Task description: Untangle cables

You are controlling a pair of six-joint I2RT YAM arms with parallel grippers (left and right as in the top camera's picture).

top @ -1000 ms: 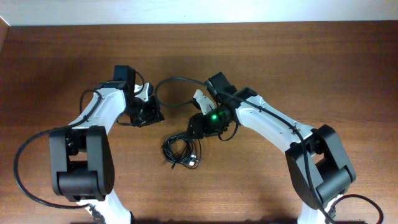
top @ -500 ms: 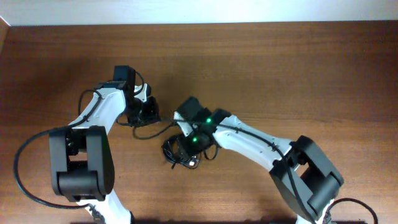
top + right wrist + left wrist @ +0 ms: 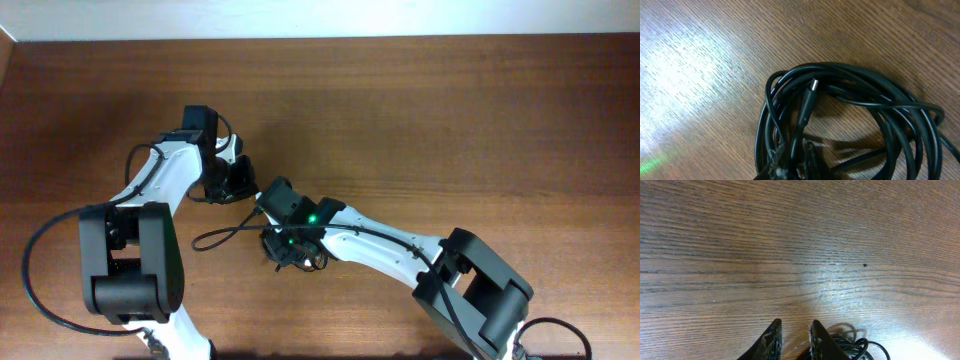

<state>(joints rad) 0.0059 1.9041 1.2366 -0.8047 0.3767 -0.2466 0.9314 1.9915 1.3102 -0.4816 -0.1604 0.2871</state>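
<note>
We see two arms built alike: smooth white link shells [image 3: 165, 172] set between black joint housings [image 3: 125, 265], the largest of them boxy with rounded corners. A thin black wire [image 3: 135, 155] follows the white links, and a thicker black base cable [image 3: 27, 270] curves beside the left arm's big housing. A small green light [image 3: 313, 218] glows on the right arm. The dark, tapered fingers [image 3: 771, 341] look scuffed.

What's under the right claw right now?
The cables: a black coil with one silvery plug showing, lying on the wooden table. Overhead, the right claw covers most of the coil, so its middle can't be seen there.
</note>
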